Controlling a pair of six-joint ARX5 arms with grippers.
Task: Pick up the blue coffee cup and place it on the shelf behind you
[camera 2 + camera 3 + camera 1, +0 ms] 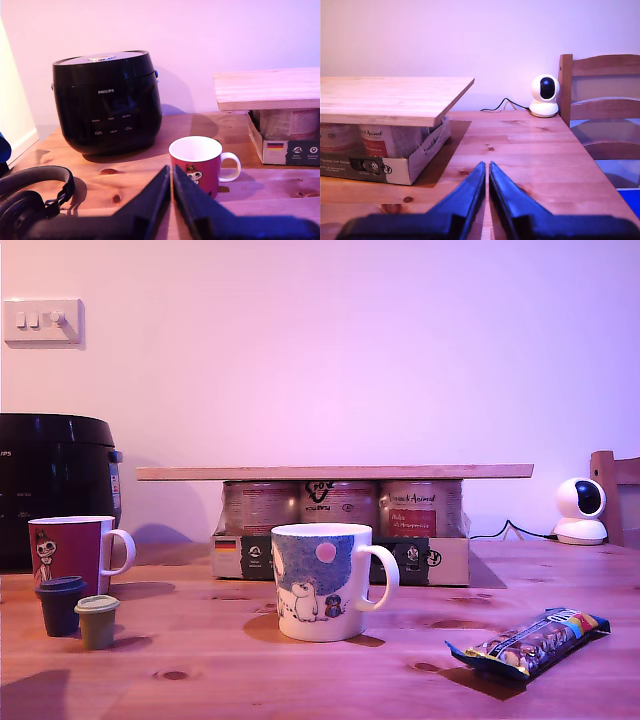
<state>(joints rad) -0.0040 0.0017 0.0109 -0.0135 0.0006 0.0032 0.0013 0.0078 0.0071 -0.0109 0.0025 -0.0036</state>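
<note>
Both my first gripper (pixel 171 172) and my second gripper (pixel 487 169) are closed, empty; reaching the blue coffee cup (pixel 322 581) risks nudging the red mug (pixel 72 552).

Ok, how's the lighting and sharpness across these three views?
Exterior view: pink-purple cast, soft shadows beside the blue coffee cup, slightly soft focus. First wrist view: same cast, my first gripper dark and underexposed. Second wrist view: the shelf evenly lit, no glare.
</note>
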